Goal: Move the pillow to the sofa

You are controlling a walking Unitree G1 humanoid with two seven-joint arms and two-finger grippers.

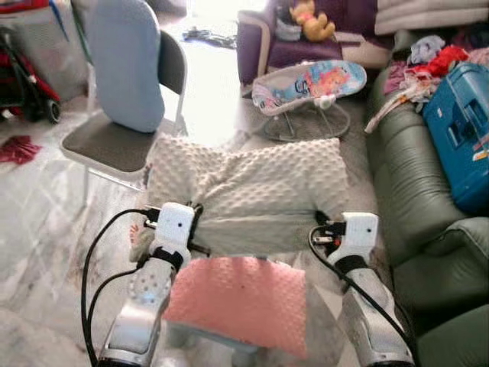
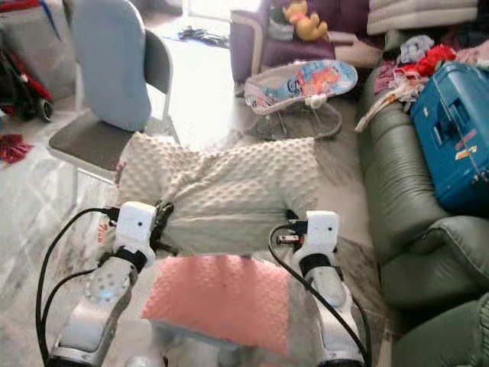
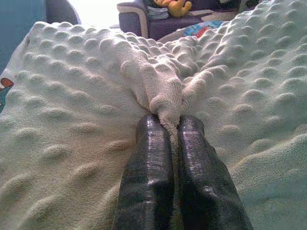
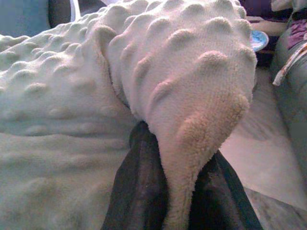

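Observation:
I hold a cream pillow [image 1: 252, 195] with a bumpy fleece cover up in front of me, one arm at each side. My left gripper [image 3: 171, 127] is shut on a fold of its cover, and my right gripper [image 4: 165, 158] is shut on a corner of it. The fingers [image 3: 148, 177] pinch the fabric tightly. A green leather sofa [image 1: 409, 191] stands to my right.
A pink bumpy cushion [image 1: 241, 302] lies just below the pillow. A grey chair [image 1: 114, 141] with a blue backrest stands ahead on the left. A baby bouncer [image 1: 309, 84] and a purple armchair [image 1: 263, 38] lie ahead. A blue case [image 1: 458, 126] and clothes [image 1: 428, 65] crowd the sofa's far end.

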